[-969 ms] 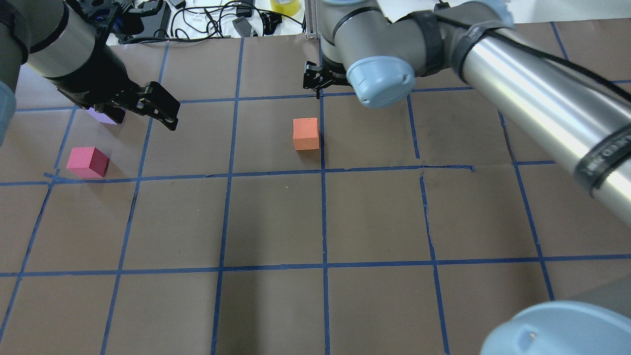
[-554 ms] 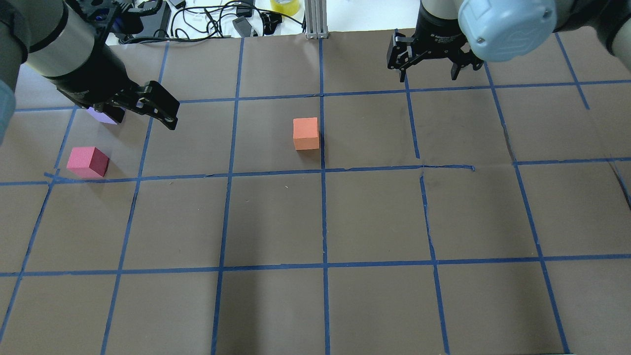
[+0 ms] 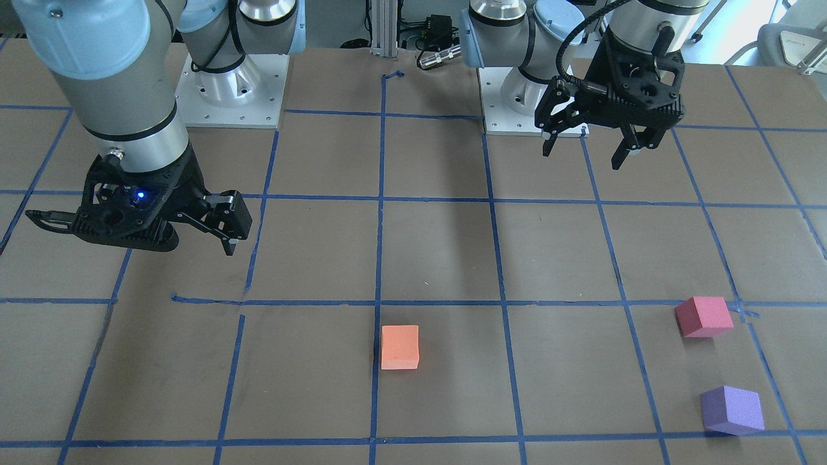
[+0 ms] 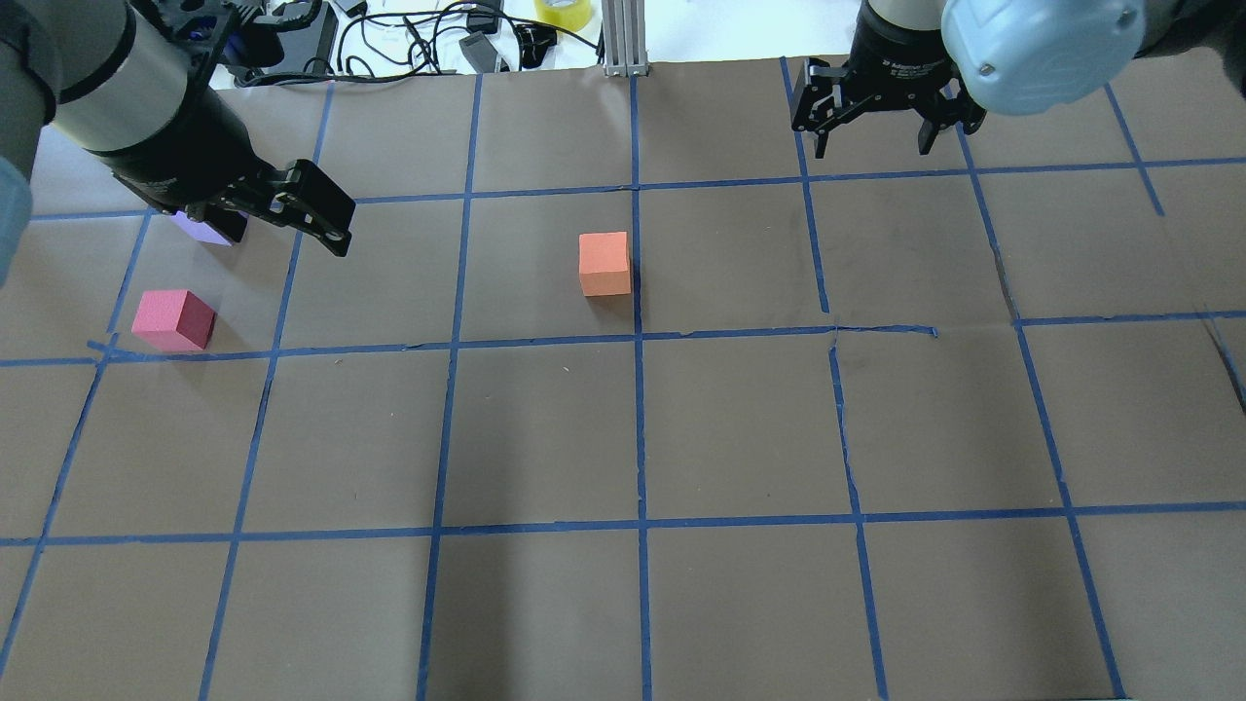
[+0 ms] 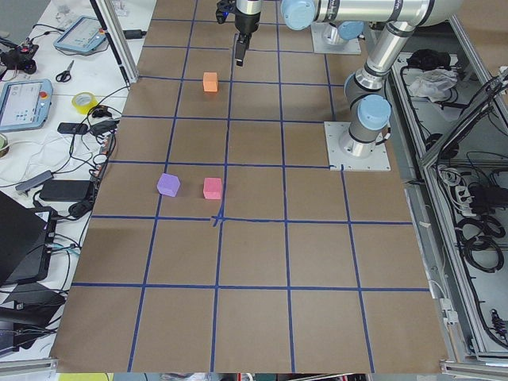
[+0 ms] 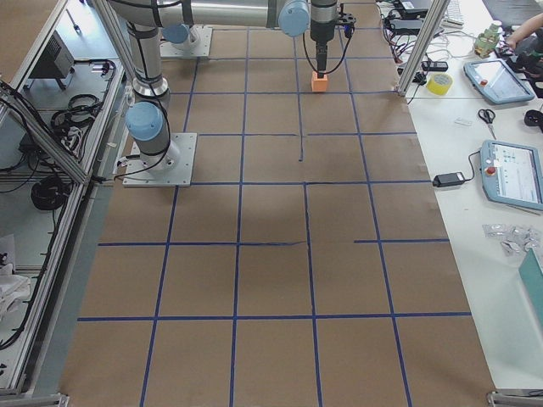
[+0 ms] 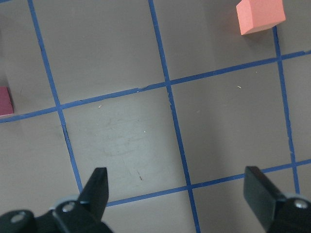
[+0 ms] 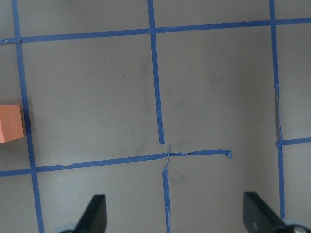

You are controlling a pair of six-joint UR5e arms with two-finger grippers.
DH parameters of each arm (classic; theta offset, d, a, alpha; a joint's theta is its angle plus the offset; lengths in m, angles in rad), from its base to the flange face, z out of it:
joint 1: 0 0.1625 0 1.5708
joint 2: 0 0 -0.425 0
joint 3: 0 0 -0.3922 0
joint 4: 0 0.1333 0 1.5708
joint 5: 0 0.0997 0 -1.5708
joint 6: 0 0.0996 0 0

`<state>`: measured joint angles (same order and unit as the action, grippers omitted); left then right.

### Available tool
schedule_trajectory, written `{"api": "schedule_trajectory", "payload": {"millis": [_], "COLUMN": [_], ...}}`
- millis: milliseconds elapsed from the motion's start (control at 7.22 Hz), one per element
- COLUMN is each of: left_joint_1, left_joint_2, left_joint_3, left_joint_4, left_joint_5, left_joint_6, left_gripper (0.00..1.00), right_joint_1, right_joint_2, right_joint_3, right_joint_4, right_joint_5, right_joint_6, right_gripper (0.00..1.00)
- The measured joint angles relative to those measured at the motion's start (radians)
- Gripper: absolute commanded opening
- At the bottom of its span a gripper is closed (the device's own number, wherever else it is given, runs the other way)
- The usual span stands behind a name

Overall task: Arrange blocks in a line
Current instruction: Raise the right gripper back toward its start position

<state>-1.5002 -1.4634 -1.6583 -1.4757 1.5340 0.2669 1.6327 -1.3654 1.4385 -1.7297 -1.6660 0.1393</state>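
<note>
- Three blocks show in the front view. The orange block (image 3: 400, 347) sits mid-tabletop (image 3: 439, 252), just beside a blue tape line (image 3: 379, 258). The pink block (image 3: 703, 316) and purple block (image 3: 732, 410) lie near each other, well off on my left side. I judge there is no row yet. My left claw (image 3: 581, 158) hangs high, spread wide and holding nothing.
- Overhead view: my right claw (image 4: 871, 151) hovers right of the orange block, toward the far edge, also spread and empty. The left one covers most of the purple block. I reckon both are raised and open because no block has been picked.
- Left-side view: pink and purple sit side by side without touching, with orange well away down the tabletop. All three look like matte, crisp-edged cubes of like size.
- Right-side view: only orange shows, with a claw hanging in front of it.
- Left wrist view: my open fingers (image 7: 99, 187) frame bare tabletop. Orange is at the top right, and a sliver of pink is at the left edge.
- Right wrist view: the fingers are wide apart. Orange is cut off at the left edge and sits square to the tape.
</note>
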Motion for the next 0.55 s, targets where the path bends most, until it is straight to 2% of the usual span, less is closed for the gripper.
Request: {"api": "schedule_trajectory", "payload": {"millis": [554], "left_joint_1": [-0.006], "left_joint_2": [-0.024], "left_joint_3": [0.010], "left_joint_4": [0.020], "left_joint_5": [-0.001], "left_joint_6": [-0.004], "left_gripper": [1.00], "right_joint_1": [-0.007], "right_joint_2": [-0.006], "right_joint_3": [0.000], "right_joint_4": [0.010], "right_joint_5": [-0.019], "right_joint_6": [0.001], "right_gripper": [1.00]}}
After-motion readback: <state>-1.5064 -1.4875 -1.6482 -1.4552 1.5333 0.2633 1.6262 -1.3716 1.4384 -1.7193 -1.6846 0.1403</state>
